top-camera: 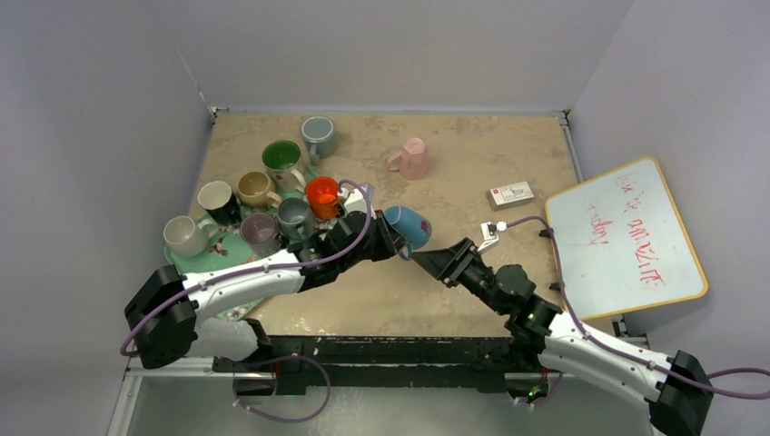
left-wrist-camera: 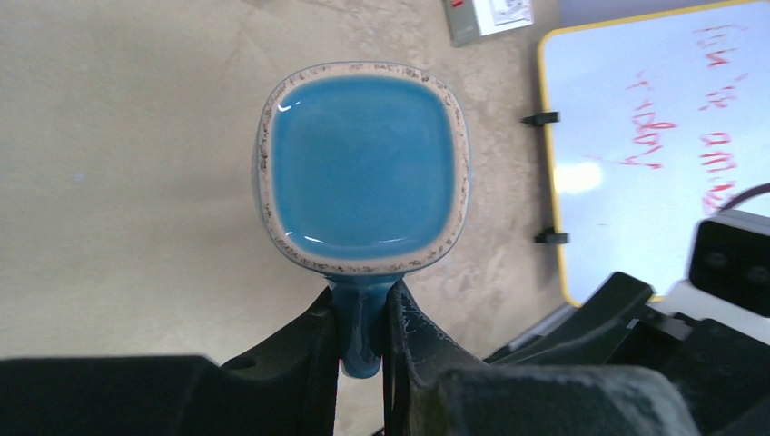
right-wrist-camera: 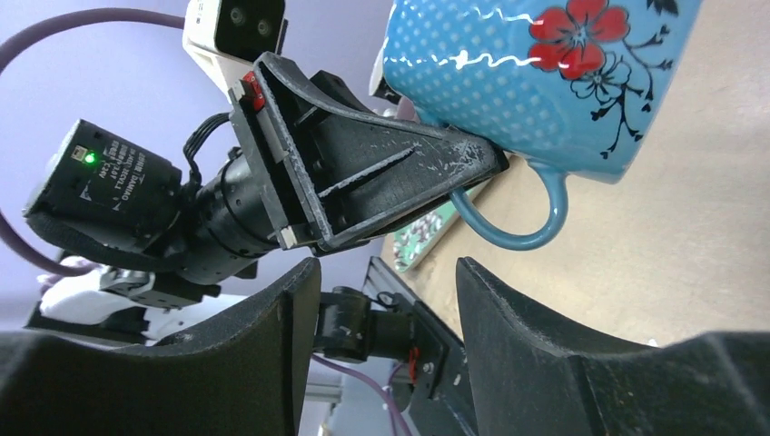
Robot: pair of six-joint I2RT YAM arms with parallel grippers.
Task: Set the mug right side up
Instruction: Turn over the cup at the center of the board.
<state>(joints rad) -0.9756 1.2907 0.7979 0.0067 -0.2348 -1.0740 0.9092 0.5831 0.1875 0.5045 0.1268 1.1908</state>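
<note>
The blue mug (top-camera: 409, 227), with white dots and a red flower, is held tilted on its side well above the table. My left gripper (top-camera: 392, 238) is shut on its handle. In the left wrist view the fingers (left-wrist-camera: 361, 300) pinch the handle, and a flat blue end of the mug (left-wrist-camera: 363, 163) with a speckled beige ring faces the camera. My right gripper (top-camera: 434, 262) is open and empty, just right of and below the mug. In the right wrist view (right-wrist-camera: 389, 272) the mug (right-wrist-camera: 545, 73) hangs ahead with its handle loop pointing down, above the right finger.
A green tray (top-camera: 218, 259) at the left holds several mugs, with an orange one (top-camera: 322, 195) nearest the left arm. A pink mug (top-camera: 411, 158) stands upside down at the back. A small box (top-camera: 511, 193) and a whiteboard (top-camera: 626, 238) lie at the right.
</note>
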